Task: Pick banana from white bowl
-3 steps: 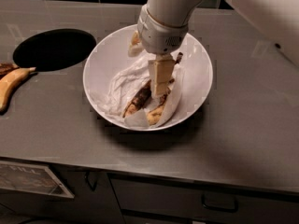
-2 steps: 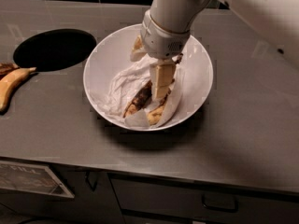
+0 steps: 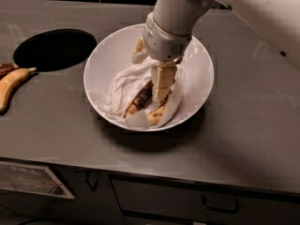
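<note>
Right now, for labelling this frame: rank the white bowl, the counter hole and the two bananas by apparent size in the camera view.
1. white bowl
2. counter hole
3. Unsure: the banana in the bowl is partly hidden by the gripper reaching into it; the counter banana is cut off at the frame's left edge.

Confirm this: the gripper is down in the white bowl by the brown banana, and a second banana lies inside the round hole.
Wrong on one point: the camera view shows the second banana on the counter beside the round hole, not inside it. The gripper is down in the white bowl by the brown banana.
</note>
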Controlling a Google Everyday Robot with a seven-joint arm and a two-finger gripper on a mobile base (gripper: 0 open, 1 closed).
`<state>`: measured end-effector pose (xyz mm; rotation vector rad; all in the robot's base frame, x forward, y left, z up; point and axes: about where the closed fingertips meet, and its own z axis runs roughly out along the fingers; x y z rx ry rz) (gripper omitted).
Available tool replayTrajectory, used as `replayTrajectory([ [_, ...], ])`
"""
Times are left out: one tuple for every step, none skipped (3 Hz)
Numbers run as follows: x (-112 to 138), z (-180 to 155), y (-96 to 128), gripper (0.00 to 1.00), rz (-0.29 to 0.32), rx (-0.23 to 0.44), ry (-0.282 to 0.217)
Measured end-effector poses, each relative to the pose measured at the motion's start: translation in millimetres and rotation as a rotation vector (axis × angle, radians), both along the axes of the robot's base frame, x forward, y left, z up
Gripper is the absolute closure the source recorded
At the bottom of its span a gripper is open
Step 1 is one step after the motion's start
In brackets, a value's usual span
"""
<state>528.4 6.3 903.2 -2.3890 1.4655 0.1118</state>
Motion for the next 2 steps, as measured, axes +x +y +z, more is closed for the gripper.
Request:
replayTrajectory([
  [4, -5, 6, 0.32, 0.016, -0.005, 0.012],
  [5, -20, 6, 0.35, 0.022, 0.006, 0.025],
])
